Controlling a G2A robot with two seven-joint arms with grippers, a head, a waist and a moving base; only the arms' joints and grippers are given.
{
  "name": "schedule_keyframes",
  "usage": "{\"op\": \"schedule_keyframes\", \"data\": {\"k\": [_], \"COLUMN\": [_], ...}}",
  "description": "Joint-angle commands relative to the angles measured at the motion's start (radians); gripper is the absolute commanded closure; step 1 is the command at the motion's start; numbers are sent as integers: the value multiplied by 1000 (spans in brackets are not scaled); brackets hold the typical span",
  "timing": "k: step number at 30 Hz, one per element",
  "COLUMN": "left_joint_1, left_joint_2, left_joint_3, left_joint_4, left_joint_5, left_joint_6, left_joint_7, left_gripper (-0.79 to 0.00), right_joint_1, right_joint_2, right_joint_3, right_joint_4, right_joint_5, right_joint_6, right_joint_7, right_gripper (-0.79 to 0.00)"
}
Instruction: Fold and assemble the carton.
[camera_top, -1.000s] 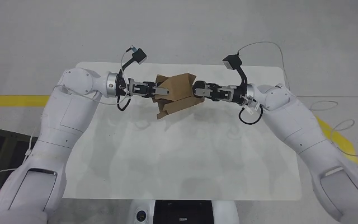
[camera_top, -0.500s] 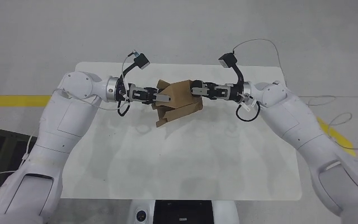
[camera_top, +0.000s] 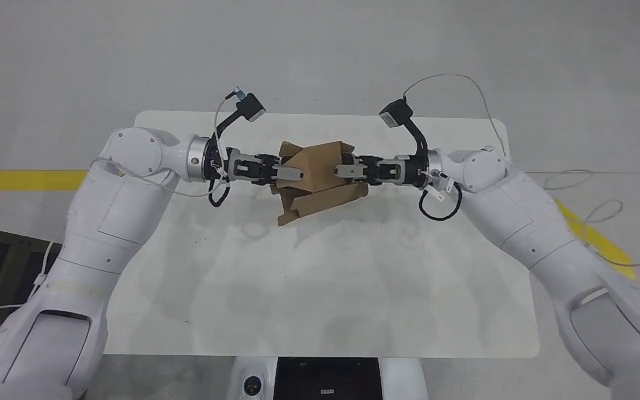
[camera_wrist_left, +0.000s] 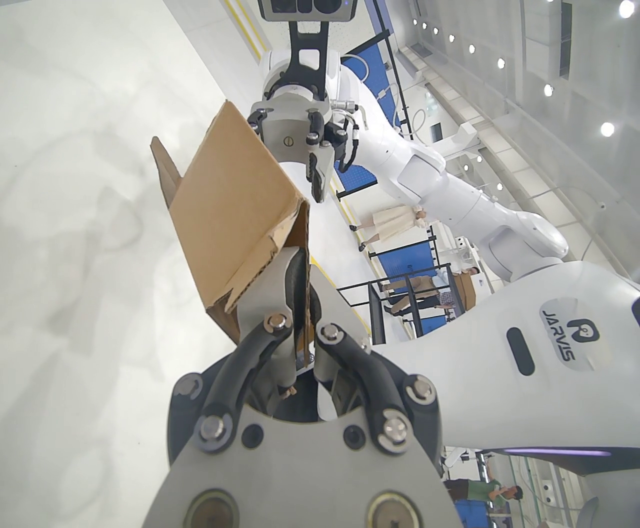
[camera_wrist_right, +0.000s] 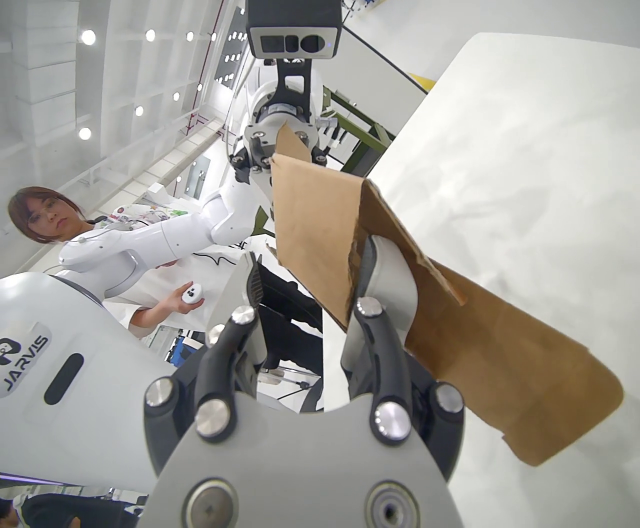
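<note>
The white desk (camera_top: 330, 300), rectangular with rounded corners, takes the middle of the top view, its matte surface mottled with faint grey smudges. It stands on a grey floor (camera_top: 320, 50) crossed by a yellow line (camera_top: 40, 180) at mid-left and right. The carton (camera_top: 322, 178) is over the desk's upper middle; whether a flap touches the surface cannot be told.

carton (camera_top: 318, 172): plain brown | table (camera_top: 330, 290): white | floor stripe (camera_top: 40, 181): yellow | floor (camera_top: 320, 50): grey

Brown cardboard carton (camera_top: 318, 165), half-folded, flaps hanging open, tilted, held in the air
</note>
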Motion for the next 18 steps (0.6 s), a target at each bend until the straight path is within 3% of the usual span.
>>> {"op": "schedule_keyframes", "data": {"k": [1, 5, 12, 18], "left_joint_1": [0, 3, 9, 14], "left_joint_2": [3, 8, 17, 25], "left_joint_3": [2, 3, 4, 5], "left_joint_4": [-2, -4, -12, -22], "left_joint_5": [-3, -8, -15, -19], "left_joint_6": [-1, -2, 1, 2], "left_joint_7": [1, 3, -1, -2], "left_gripper": [0, 0, 0, 0], "right_joint_1": [-3, -6, -13, -12], "right_joint_2": [-2, -5, -4, -11], "right_joint_3": [-1, 0, 10, 13], "right_joint_4": [-4, 1, 4, 1], "right_joint_5": [19, 41, 68, 71], "right_joint_6": [2, 10, 37, 47], "right_joint_7": [2, 11, 37, 47], "right_gripper": [-339, -311, -157, -175]}}
